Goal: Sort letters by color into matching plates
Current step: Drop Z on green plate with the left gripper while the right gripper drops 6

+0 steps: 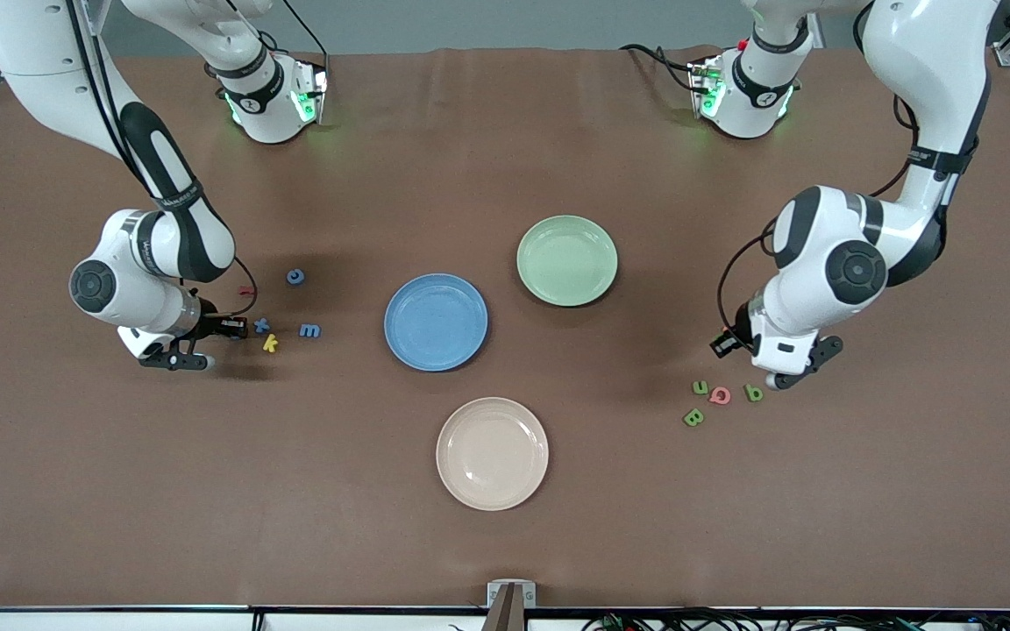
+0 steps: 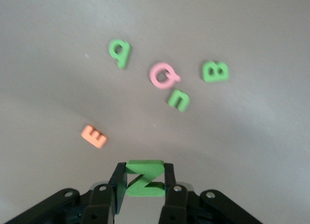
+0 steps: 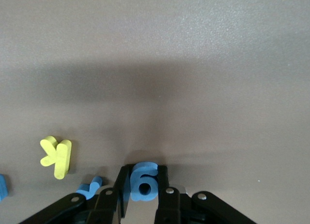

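My left gripper [image 2: 144,171] is shut on a green letter Z [image 2: 143,181], well above the table at the left arm's end [image 1: 787,377]. Three more green letters [image 2: 119,52] [image 2: 215,71] [image 2: 178,99] lie below it on the table [image 1: 700,386]. My right gripper [image 3: 144,174] is shut on a blue letter shaped like a 6 [image 3: 144,184], down at the table at the right arm's end [image 1: 179,358]. A blue x [image 1: 261,325], a blue m [image 1: 309,330] and a blue c [image 1: 295,277] lie close by. The blue plate [image 1: 436,350] and the green plate [image 1: 567,289] stand mid-table, both bare.
A cream-beige plate [image 1: 492,491] sits nearer to the front camera than the blue plate. A yellow k [image 3: 57,157] and a small red letter [image 1: 246,291] lie among the blue letters. A pink Q [image 2: 164,74] and an orange E [image 2: 94,136] lie among the green ones.
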`<action>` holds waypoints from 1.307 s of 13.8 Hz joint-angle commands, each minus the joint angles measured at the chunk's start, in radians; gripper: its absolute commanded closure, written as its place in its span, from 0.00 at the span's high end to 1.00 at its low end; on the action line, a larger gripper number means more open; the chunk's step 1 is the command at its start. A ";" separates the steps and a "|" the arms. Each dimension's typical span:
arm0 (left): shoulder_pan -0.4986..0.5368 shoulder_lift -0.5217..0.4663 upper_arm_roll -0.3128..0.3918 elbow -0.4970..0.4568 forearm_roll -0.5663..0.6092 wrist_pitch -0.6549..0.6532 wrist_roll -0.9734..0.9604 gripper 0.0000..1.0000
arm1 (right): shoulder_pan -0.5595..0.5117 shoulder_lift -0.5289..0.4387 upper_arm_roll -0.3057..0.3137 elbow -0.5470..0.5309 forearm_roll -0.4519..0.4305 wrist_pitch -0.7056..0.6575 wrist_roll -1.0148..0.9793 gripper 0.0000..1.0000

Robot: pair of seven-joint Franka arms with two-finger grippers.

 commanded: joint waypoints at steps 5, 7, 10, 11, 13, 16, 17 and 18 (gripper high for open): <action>0.002 -0.061 -0.203 -0.090 0.015 0.003 -0.271 0.00 | 0.108 -0.022 -0.002 0.174 0.013 -0.278 0.215 0.00; 0.002 -0.059 -0.252 -0.113 0.015 0.026 -0.374 0.00 | 0.203 -0.018 -0.002 0.227 0.015 -0.312 0.390 0.00; -0.023 -0.056 -0.303 -0.173 0.015 0.089 -0.466 0.00 | 0.348 0.013 -0.002 0.313 0.015 -0.326 0.631 0.00; -0.046 -0.056 -0.304 -0.203 0.017 0.124 -0.494 0.00 | 0.393 0.037 -0.002 0.345 0.015 -0.323 0.712 0.00; -0.075 -0.053 -0.304 -0.248 0.017 0.178 -0.529 0.00 | 0.459 0.076 -0.002 0.385 0.016 -0.313 0.814 0.00; -0.098 -0.039 -0.304 -0.282 0.017 0.209 -0.532 0.00 | 0.533 0.142 -0.002 0.429 0.015 -0.271 0.929 0.00; -0.100 -0.036 -0.304 -0.294 0.017 0.219 -0.531 0.00 | 0.545 0.157 -0.002 0.429 0.015 -0.240 0.943 0.00; -0.104 -0.033 -0.304 -0.308 0.017 0.231 -0.531 0.00 | 0.553 0.174 -0.002 0.430 0.015 -0.214 0.946 0.00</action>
